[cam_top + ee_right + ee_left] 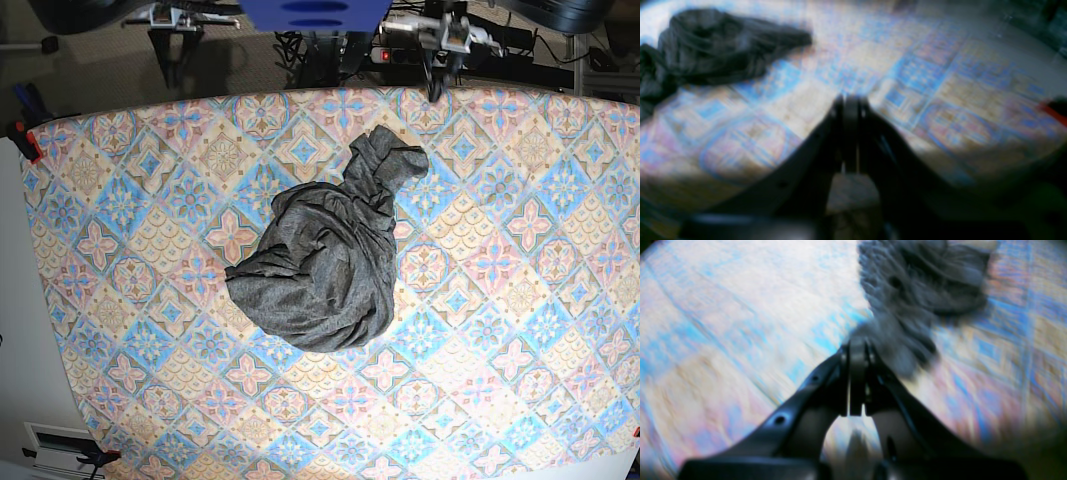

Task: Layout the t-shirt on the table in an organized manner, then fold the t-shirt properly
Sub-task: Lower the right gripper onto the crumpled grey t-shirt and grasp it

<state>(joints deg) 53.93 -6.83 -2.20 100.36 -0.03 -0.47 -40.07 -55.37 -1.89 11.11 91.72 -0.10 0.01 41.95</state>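
The charcoal-grey t-shirt (pixel 325 265) lies crumpled in a heap near the middle of the table (pixel 520 300), with one bunched part reaching toward the far edge. In the left wrist view my left gripper (pixel 857 345) is shut and empty, and the t-shirt (pixel 920 290) sits just beyond its tips to the right. My right gripper (pixel 851 100) is also shut with nothing in it, over bare tablecloth. The t-shirt (pixel 713 46) is apart from it at the upper left. Both wrist views are blurred.
A red clamp (pixel 30 145) grips the table's left far corner and shows as a red blur (pixel 1053 110) in the right wrist view. Robot stands and cables (pixel 330 35) crowd the floor behind the far edge.
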